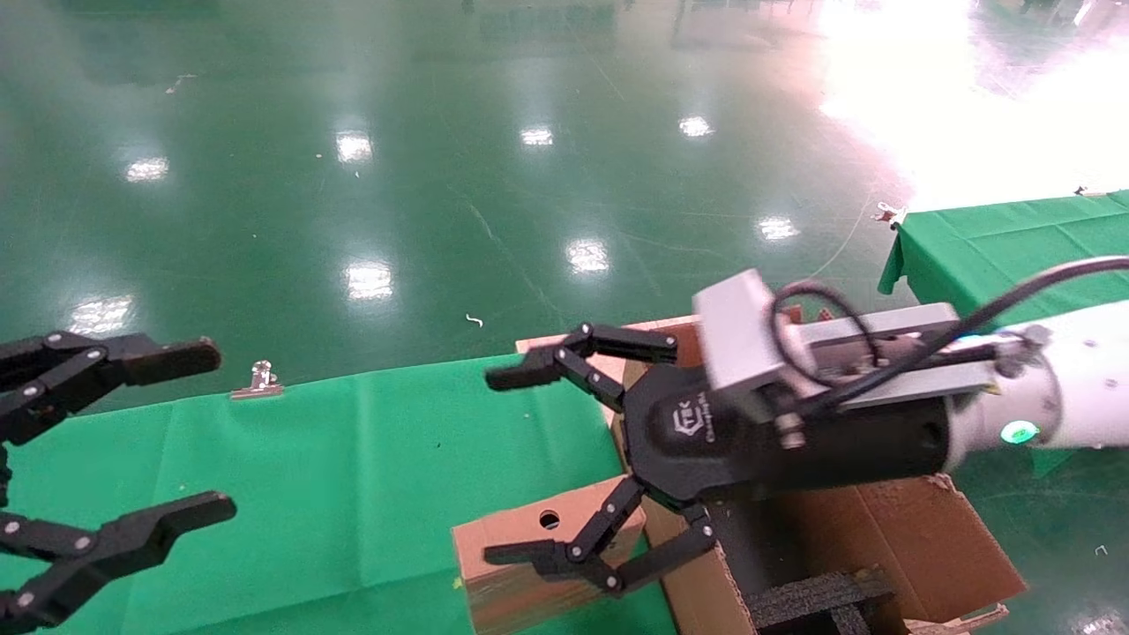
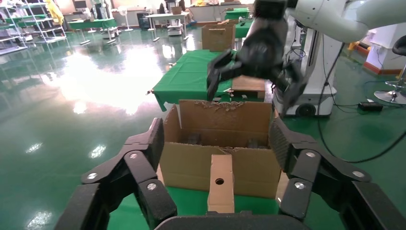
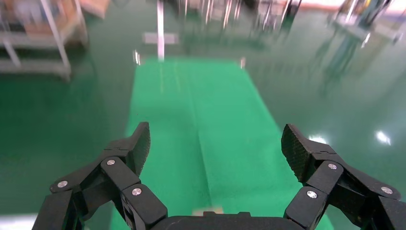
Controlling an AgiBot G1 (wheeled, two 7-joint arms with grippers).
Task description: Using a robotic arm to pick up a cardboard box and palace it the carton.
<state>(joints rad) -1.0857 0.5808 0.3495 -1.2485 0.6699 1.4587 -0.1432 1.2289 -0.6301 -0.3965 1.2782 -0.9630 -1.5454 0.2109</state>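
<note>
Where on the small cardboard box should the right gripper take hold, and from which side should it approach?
Probably from above, across the narrow width of the cardboard box. It lies on the green table tight beside the carton, which blocks one end. The open right gripper hovers above it; the left gripper is open, apart.

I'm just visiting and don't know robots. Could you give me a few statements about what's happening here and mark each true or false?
1. The right claw is clamped on the cardboard box. False: it is open and holds nothing.
2. The cardboard box stands on the green cloth, outside the carton. True.
3. The left claw is open and empty. True.
4. The carton's flaps are taped shut. False: it is open on top, with black foam inside.
5. The cardboard box has a round hole in it. True.
</note>
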